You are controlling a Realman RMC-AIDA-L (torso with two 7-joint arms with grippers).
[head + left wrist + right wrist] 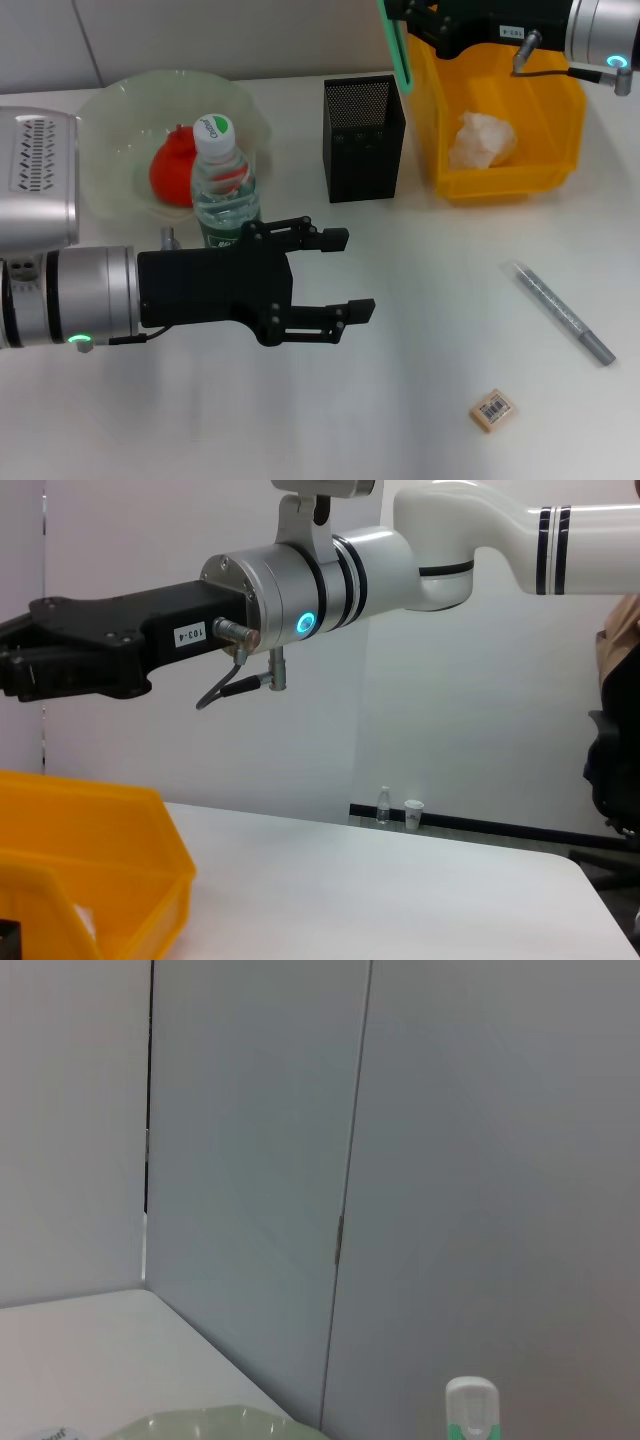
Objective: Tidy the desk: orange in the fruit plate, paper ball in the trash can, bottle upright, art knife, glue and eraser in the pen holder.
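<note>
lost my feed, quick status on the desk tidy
Left gripper open, empty, beside upright bottle. Right gripper above trash can. Orange plated, paper ball binned. Eraser still out.

Trash can (545,165) glossy yellow plastic; pen holder (363,140) black metal mesh; fruit plate (110,120) transluc. green.

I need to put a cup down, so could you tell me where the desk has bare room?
Free: between the pen holder and the eraser, left of the pen. Crowded: bottle against the fruit plate, left end effector beside them.
</note>
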